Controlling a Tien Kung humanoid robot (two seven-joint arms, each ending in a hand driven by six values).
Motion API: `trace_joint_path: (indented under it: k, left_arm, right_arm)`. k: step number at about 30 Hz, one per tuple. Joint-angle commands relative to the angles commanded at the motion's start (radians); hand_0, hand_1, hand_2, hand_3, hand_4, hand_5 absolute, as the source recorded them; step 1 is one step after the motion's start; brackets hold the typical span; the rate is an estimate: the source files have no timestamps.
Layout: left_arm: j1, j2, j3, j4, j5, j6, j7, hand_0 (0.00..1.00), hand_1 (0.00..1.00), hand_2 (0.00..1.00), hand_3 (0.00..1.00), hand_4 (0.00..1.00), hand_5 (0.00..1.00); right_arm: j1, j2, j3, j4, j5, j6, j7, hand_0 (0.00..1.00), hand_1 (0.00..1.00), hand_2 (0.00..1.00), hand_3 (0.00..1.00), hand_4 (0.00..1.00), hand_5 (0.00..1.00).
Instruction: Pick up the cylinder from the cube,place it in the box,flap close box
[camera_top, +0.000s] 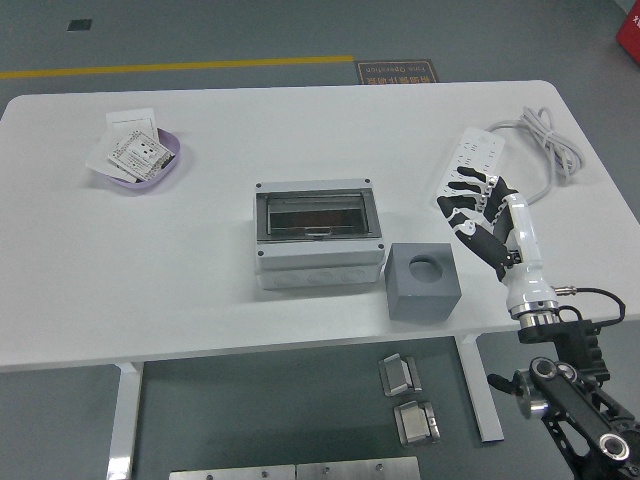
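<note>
I am hovering my right hand (478, 205), fingers spread and holding nothing, right of the cube (422, 283), whose socket looks bare. The cylinder isn't visible; the box (318, 236) looks shut. Nothing seems left.

Setting: a robotics lab or workshop. Indicators: grey sealed floor with a yellow line (180, 68), white table (300, 120), power strip (470, 165), and metal parts (405, 395) on the floor.
</note>
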Motion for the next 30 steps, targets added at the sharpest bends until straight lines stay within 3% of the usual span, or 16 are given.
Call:
trace_joint_path:
  k: [2, 3, 8, 9, 30]
  left_arm:
    - [0.001, -0.003, 0.003, 0.000, -0.004, 0.000, 0.000, 0.641, 0.649, 0.564, 0.667, 0.692, 0.337]
    - [0.001, -0.004, 0.003, 0.000, -0.005, 0.000, 0.001, 0.641, 0.649, 0.565, 0.668, 0.693, 0.337]
    - [-0.002, -0.006, 0.007, 0.000, -0.011, 0.001, -0.001, 0.641, 0.649, 0.565, 0.668, 0.693, 0.337]
    - [-0.002, -0.006, 0.007, 0.000, -0.012, 0.001, -0.002, 0.641, 0.649, 0.565, 0.667, 0.693, 0.339]
    - [-0.006, -0.012, 0.010, 0.000, -0.020, 0.001, -0.004, 0.641, 0.649, 0.565, 0.669, 0.697, 0.342]
  right_arm:
    - [-0.003, 0.003, 0.006, -0.005, 0.005, 0.004, 0.000, 0.594, 0.543, 0.626, 0.701, 0.880, 0.373]
    - [-0.005, 0.005, 0.008, -0.009, 0.006, 0.007, 0.000, 0.645, 0.620, 0.650, 0.707, 0.894, 0.383]
    - [-0.009, 0.011, 0.015, -0.027, -0.004, 0.016, -0.009, 0.645, 0.620, 0.650, 0.707, 0.894, 0.383]
    - [-0.010, 0.012, 0.016, -0.029, -0.006, 0.017, -0.010, 0.692, 0.659, 0.671, 0.706, 0.905, 0.394]
    - [-0.011, 0.021, 0.034, -0.034, -0.024, 0.018, -0.013, 0.767, 0.729, 0.703, 0.708, 0.923, 0.422]
